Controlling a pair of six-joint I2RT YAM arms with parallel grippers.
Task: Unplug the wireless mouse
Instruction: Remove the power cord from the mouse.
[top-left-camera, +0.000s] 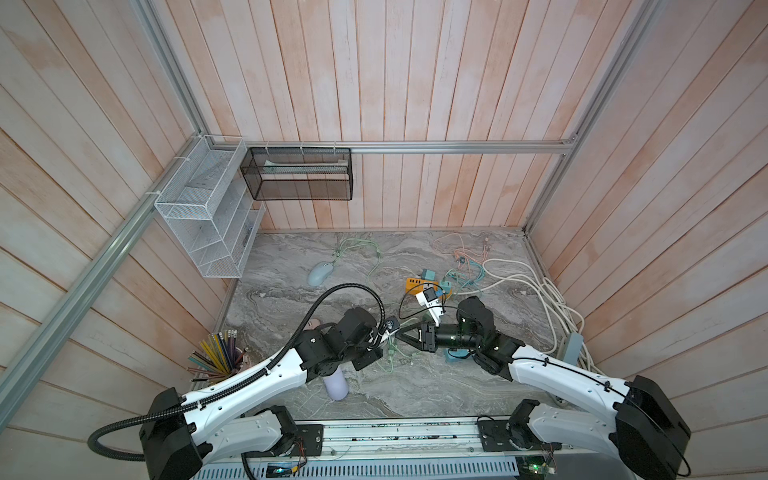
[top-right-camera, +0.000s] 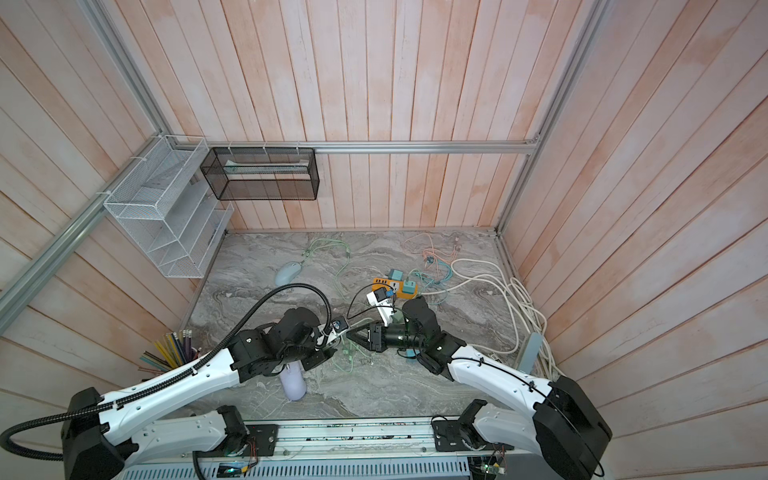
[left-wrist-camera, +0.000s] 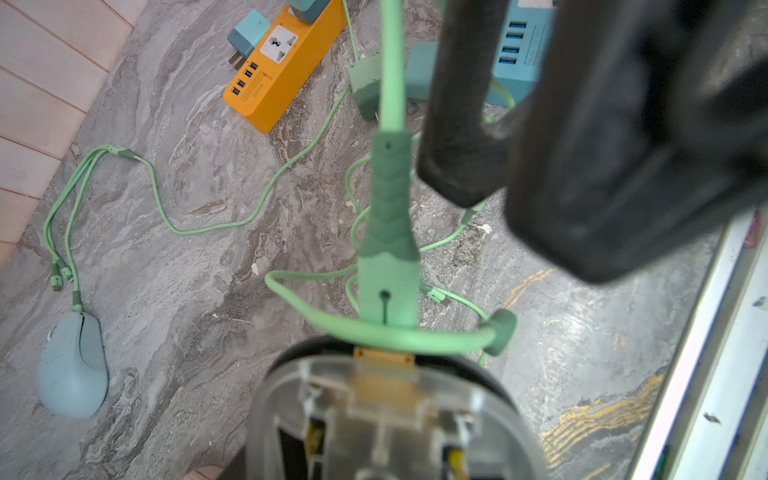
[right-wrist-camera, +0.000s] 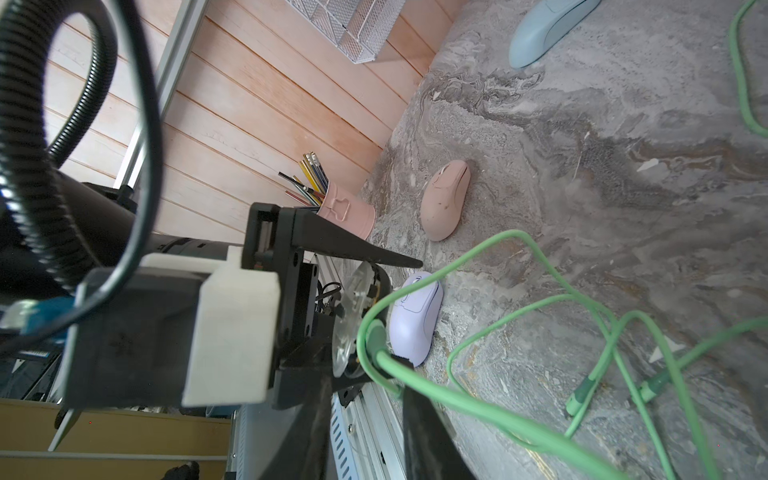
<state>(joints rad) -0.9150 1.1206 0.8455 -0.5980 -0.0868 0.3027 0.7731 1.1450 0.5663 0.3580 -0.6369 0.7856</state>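
Nearest, along the front edge of the counter (top-left-camera: 415, 386), a rail (top-left-camera: 395, 434) carries two arms with one gripper each. The two grippers face each other tip to tip, close together, above the middle of the counter.

Three mice lie on the counter. A lilac mouse (top-left-camera: 337, 388) sits under the left arm near the front. A pink mouse (right-wrist-camera: 445, 201) lies near it, close to the one pencil cup (right-wrist-camera: 349, 214). A blue mouse (top-left-camera: 320, 273) is far back on the left, well apart from both grippers, with a green lead (left-wrist-camera: 208, 230) ending in its nose.

Two power strips show in the left wrist view: an orange power strip (left-wrist-camera: 286, 70) and a blue power strip (left-wrist-camera: 519, 58). Two racks hang on the walls, a white rack (top-left-camera: 195, 208) and a black rack (top-left-camera: 297, 189).

The left gripper (right-wrist-camera: 411, 311) has its fingers (right-wrist-camera: 353, 249) well apart. A green plug (left-wrist-camera: 388, 232) stands between them, its gold end in the clear-shelled mouse that the gripper holds. A loop of its green cable (right-wrist-camera: 498, 409) lies by the lower finger.

The right gripper (top-left-camera: 400, 334) has its tip just beside the plug, and the green cable runs across one of its fingers. In both top views its fingers draw to a point and the wrist views blur them, but they are part open and not pinching the cable.
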